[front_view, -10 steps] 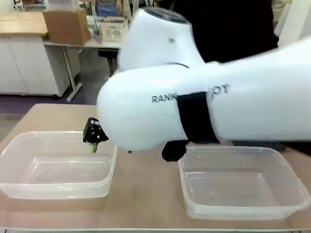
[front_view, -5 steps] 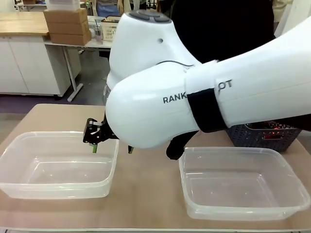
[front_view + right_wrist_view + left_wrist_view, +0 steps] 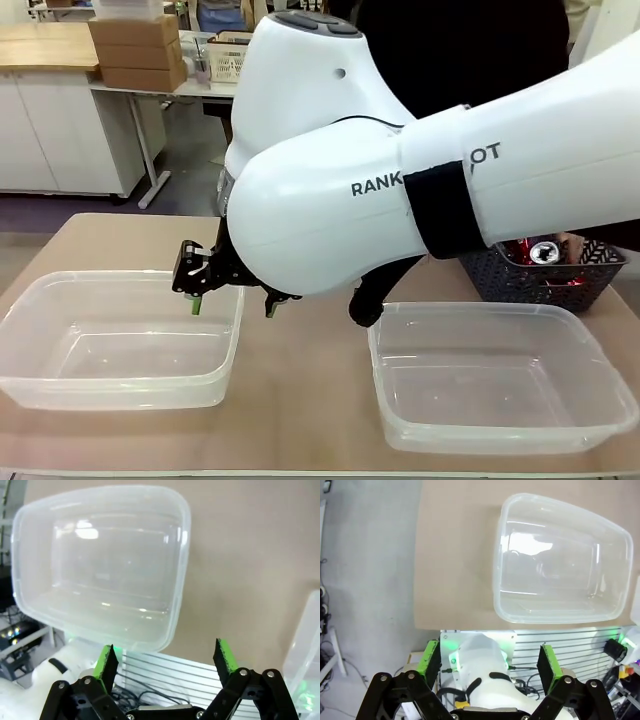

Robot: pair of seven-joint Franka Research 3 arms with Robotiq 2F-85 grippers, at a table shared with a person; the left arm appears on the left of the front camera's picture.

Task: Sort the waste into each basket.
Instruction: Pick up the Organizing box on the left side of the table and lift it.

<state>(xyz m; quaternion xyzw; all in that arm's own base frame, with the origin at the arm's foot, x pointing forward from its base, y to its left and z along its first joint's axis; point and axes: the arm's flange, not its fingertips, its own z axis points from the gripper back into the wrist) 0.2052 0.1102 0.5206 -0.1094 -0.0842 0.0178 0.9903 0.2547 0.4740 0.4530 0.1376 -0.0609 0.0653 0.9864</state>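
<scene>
Right gripper [image 3: 232, 300]: jaws wide, nothing between the pads. It hangs well above the table [image 3: 300, 400], with 1 finger above the far inner corner of the left clear tub [image 3: 100, 277] and the other over bare table between the 2 tubs. Left gripper [image 3: 490, 652]: also spread wide and empty, held high and looking straight down, with 1 clear tub ahead of its fingertips. Both tubs empty, so no sorting is done yet. The waste sits in the dark grey basket [image 3: 500, 282], well off to the right gripper's right and a little farther across the table, just past the far rim of the right clear tub [image 3: 470, 307]. Visible in it: red cans [image 3: 520, 250] and 1 silver-topped can [image 3: 546, 251], its end turned up and toward the camera, so its long axis looks roughly upright or leaning; the basket wall hides too much to fix it. Judgement: first pick pending. The right arm roots on the basket's side and is the nearer one, though its gripper must swing back across the right clear tub and drop in from above.
</scene>
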